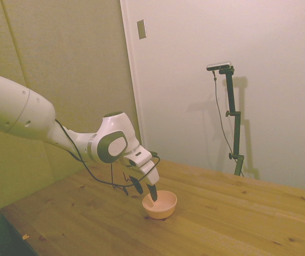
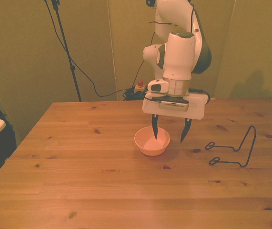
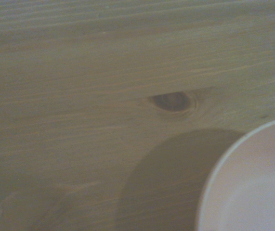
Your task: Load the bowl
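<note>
The pale pink bowl [image 2: 147, 146] stands upright on the wooden table [image 2: 78, 181], near its middle. It looks empty. My gripper [image 2: 169, 137] is open and points down over the bowl's rim on the front view's right. One finger [image 2: 155, 132] dips inside the bowl, the other hangs outside it, just above the wood. In the side view the bowl [image 1: 162, 207] sits under the gripper [image 1: 146, 192]. The wrist view shows only an arc of the bowl [image 3: 253, 183] and its shadow on the planks.
A thin black wire rack [image 2: 233, 149] lies on the table to the front view's right of the bowl, about a hand's width from the outer finger. A small red-and-yellow button box [image 2: 139, 87] sits beyond the far table edge.
</note>
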Robot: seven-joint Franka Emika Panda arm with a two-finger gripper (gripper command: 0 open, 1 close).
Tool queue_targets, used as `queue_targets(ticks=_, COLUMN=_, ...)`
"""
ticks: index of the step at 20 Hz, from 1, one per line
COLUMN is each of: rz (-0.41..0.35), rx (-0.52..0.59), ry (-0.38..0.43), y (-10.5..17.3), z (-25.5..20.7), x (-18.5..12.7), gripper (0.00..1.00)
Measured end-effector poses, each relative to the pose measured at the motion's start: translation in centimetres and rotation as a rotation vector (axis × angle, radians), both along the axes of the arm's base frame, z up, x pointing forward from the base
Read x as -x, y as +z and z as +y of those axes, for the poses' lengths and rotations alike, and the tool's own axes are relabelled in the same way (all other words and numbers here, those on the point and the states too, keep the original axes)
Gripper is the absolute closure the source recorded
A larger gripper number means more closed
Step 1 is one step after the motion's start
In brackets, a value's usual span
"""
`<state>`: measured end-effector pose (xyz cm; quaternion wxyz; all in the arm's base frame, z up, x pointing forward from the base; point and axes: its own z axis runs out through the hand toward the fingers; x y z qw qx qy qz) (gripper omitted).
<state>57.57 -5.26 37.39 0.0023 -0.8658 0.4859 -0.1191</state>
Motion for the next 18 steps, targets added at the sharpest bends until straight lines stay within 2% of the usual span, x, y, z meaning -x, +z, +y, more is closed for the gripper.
queue_targets(ticks=5, rz=0.020, rx=-0.005, ry=0.006, y=-1.3, z=0.8, x=-0.5, gripper=1.00)
queue_targets(ticks=18, rz=0.022, rx=-0.008, ry=-0.016, y=-1.6, z=-0.2, x=-1.2, gripper=1.00)
